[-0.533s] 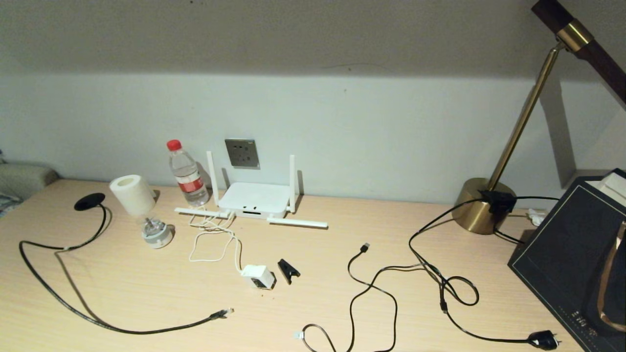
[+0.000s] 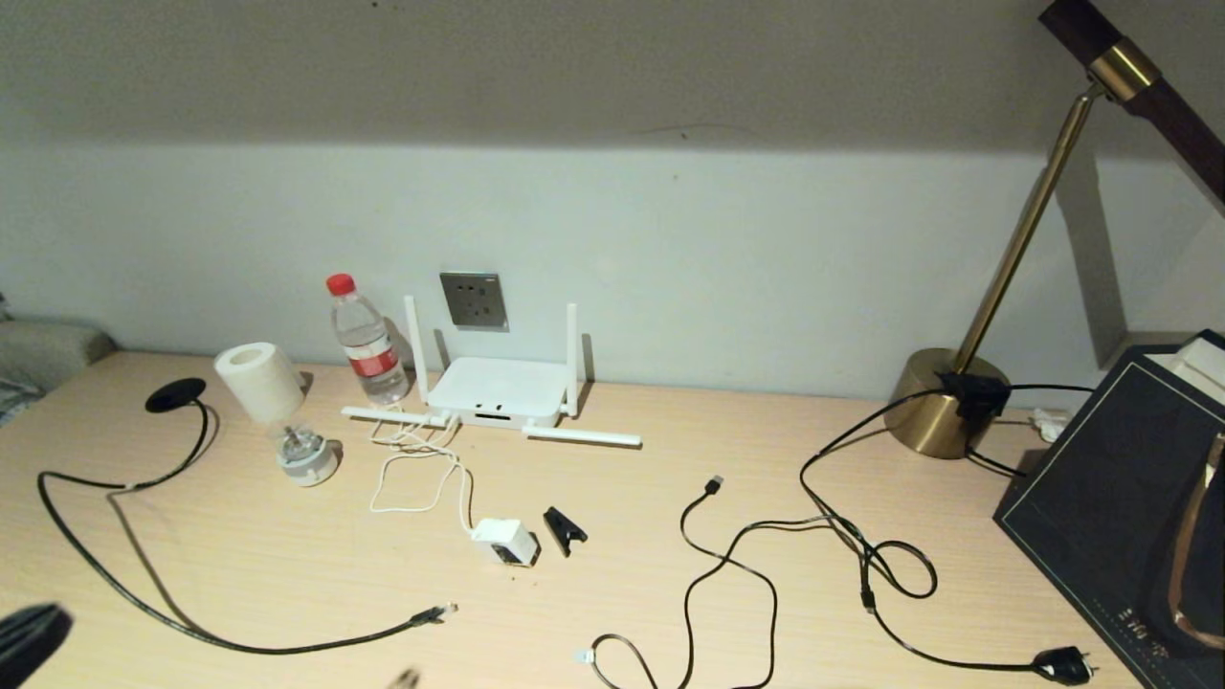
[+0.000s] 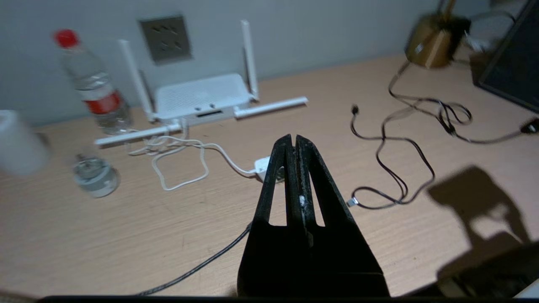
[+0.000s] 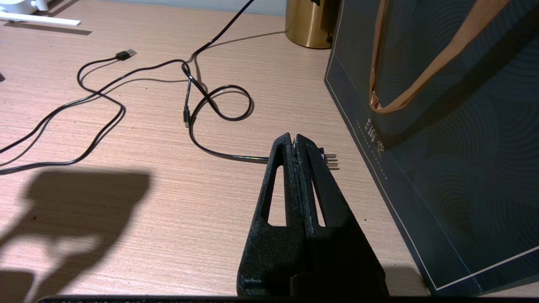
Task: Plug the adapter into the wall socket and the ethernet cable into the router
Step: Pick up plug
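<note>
The left gripper hangs above the pale wooden desk, fingers pressed together on nothing. Beyond it the small white cube adapter lies unplugged, near the flat white four-antenna router below the square grey wall socket. The right gripper is likewise closed and empty, beside a dark paper bag.

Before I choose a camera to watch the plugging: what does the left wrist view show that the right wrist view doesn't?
Left wrist only: adapter, wall socket, water bottle, the router's body, the shut left gripper. Right wrist only: the shut right gripper over a black plug. Both: desk, dark paper bag, USB-tipped cable, brass lamp base.
</note>
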You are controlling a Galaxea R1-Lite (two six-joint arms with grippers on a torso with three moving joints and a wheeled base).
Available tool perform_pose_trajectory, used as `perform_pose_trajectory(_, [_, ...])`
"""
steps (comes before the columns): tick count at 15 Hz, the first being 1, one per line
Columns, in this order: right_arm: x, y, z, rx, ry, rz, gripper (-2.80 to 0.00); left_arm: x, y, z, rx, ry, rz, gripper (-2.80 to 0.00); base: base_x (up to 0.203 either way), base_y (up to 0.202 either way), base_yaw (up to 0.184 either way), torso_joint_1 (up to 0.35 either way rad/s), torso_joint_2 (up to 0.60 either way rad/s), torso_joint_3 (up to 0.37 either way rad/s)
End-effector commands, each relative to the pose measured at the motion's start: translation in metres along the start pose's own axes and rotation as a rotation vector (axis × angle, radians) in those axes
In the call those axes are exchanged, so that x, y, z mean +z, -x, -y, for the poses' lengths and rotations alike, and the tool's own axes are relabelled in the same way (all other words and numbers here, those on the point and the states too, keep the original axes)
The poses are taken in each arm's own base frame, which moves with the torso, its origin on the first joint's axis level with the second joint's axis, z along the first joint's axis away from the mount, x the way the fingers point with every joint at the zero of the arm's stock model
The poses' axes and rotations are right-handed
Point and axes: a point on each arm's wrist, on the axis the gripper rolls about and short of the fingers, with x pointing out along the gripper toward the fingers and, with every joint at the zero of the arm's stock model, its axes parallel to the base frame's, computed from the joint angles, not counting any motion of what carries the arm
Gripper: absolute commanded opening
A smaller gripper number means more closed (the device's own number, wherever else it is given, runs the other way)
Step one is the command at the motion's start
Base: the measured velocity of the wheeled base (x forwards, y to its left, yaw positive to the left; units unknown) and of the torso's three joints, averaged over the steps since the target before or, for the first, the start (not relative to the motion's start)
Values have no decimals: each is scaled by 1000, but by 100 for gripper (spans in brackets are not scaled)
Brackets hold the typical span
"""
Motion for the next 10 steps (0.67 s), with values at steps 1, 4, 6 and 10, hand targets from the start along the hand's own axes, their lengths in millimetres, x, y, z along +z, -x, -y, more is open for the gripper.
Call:
perform_pose_trajectory(1, [0,0,0,1,1,-2,-280,1,-94,-32,-119,28,-293,-280,0,0,0,0,0,0])
perform_pose_trajectory(4, [0,0,0,1,1,-2,-280,-20,-172,-54,-312,-166,-434,0,0,0,0,0,0,0])
perform_pose_trajectory(6, [0,0,0,1,1,-2,-280,-35,-217,-58,-444,-298,-454,0,0,0,0,0,0,0])
perform_pose_trajectory(10, [0,0,0,1,1,0,-280,-43,-291,-62,-640,-644,-355,0,0,0,0,0,0,0])
